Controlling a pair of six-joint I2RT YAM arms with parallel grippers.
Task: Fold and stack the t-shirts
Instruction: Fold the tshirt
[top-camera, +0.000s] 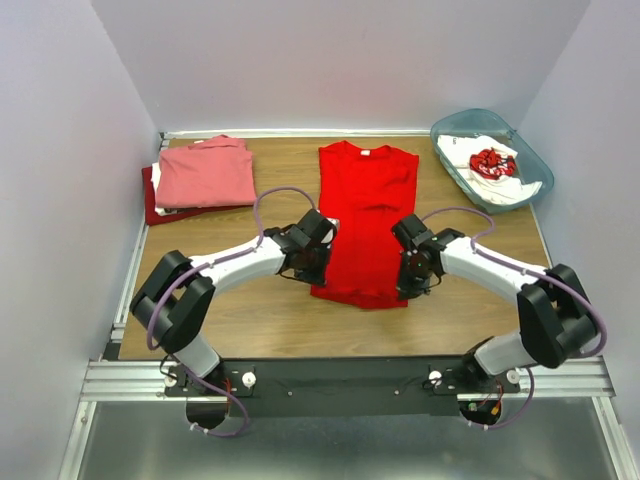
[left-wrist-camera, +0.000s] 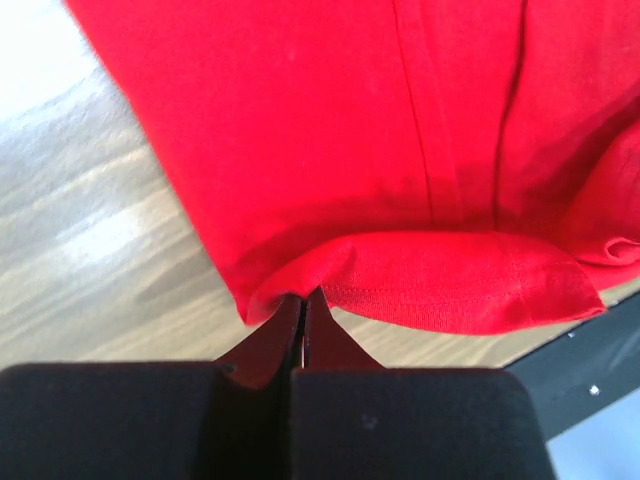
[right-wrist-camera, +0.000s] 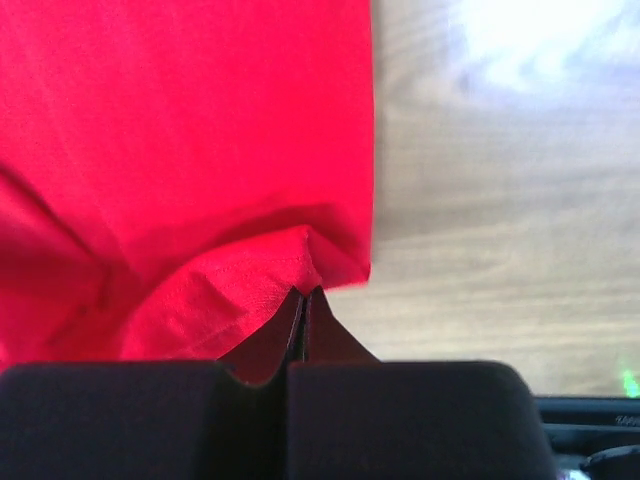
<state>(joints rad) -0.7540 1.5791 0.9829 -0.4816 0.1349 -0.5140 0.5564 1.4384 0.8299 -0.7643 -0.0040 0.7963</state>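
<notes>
Bright red short-sleeved cloth t-shirt (top-camera: 365, 215) laid out lengthwise in the middle of the wooden table (top-camera: 250, 320), neck with its small white label (top-camera: 366, 152) at the far end, hem at the near end. Looks like one long narrow panel, sides apparently tucked in, no sleeves sticking out. Plain, no print, stitched hem showing clearly in both wrist views.

Handling-wise: light, soft, totally floppy, zero stiffness. Won't break and probably won't slip out of a firm pinch, but will likely sag in the middle if lifted by two points only, and wrinkle if the corners travel unevenly. Best taken by the near hem corners, pinching through all the layers at once, then carried toward the neck together and level.

Left black two-finger claw (left-wrist-camera: 303, 310) clamped tight on the near left hem corner, little pucker of cloth bunched at the tips. Right black two-finger claw (right-wrist-camera: 303, 300) same deal on the near right corner, pinched on a fold of hem.

Elsewhere: folded salmon-pink t-shirt (top-camera: 205, 175) sitting on a darker red t-shirt (top-camera: 150, 205) at the far left, probably the stack to join. White t-shirt with red print (top-camera: 488, 162) crumpled in the translucent teal plastic bin (top-camera: 533, 160) at the far right, not folded yet.
</notes>
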